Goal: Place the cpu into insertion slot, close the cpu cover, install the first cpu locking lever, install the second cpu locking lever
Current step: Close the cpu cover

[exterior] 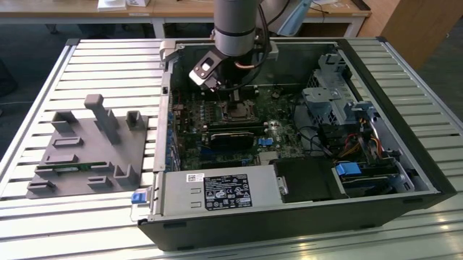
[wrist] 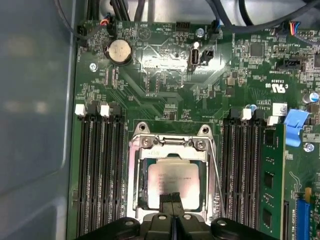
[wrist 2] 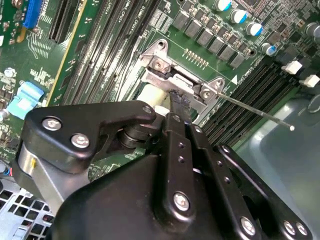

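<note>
Gripper point(wrist: 172, 201) fingers together, tip low over the chip point(wrist: 170, 175) edge. Chip sits in the socket point(exterior: 237, 112), at 12 o'clock from the black block point(exterior: 233, 136) in the exterior view. Cover point(wrist: 134, 185) looks down; one lever point(wrist 2: 255, 114) juts free. Press gently, straight down.

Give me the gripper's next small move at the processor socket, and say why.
Probably shift to the wire lever and push it down. The chip is seated, the cover lies over it, the shut gripper sits at the cover's edge, and that lever sticks out unlatched.
</note>
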You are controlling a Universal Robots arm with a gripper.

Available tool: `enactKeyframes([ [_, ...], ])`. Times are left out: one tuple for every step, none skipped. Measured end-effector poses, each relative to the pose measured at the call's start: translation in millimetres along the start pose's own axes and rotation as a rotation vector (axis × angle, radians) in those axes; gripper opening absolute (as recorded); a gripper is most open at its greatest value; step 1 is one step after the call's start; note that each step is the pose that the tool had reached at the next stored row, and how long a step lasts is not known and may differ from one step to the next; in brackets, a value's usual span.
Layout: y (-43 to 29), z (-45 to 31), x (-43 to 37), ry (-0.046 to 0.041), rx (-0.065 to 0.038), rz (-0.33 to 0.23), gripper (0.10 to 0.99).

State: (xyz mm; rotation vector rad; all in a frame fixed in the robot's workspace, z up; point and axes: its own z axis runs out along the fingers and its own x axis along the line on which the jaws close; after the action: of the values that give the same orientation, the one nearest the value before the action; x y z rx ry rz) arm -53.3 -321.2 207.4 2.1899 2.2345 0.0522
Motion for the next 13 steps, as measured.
enactKeyframes([
  [-0.3, 0.5, 0.0, 0.0000, 0.000, 0.000, 0.106],
  [-0.3, 1.1, 0.0, -0.0001, 0.000, 0.000, 0.106],
  [-0.4, 1.8, 0.0, -0.0001, 0.001, 0.000, 0.106],
  [-0.4, 2.6, 0.0, 0.0000, 0.001, 0.000, 0.106],
  [-0.5, 3.2, -0.1, 0.0000, 0.001, 0.000, 0.106],
  [-0.5, 3.7, -0.1, 0.0000, 0.002, 0.000, 0.106],
  [-0.5, 4.2, -0.1, -0.0001, 0.002, 0.000, 0.106],
  [-0.5, 4.6, -0.1, 0.0000, 0.002, 0.000, 0.106],
  [-0.5, 4.9, -0.1, 0.0000, 0.002, 0.000, 0.106],
  [-0.5, 5.4, -0.1, 0.0000, 0.002, 0.000, 0.106],
  [-0.5, 6.2, -0.1, 0.0000, 0.002, 0.000, 0.106],
  [-0.6, 6.9, -0.1, -0.0001, 0.003, 0.000, 0.106],
  [-0.6, 7.4, -0.2, -0.0005, 0.003, 0.000, 0.106],
])
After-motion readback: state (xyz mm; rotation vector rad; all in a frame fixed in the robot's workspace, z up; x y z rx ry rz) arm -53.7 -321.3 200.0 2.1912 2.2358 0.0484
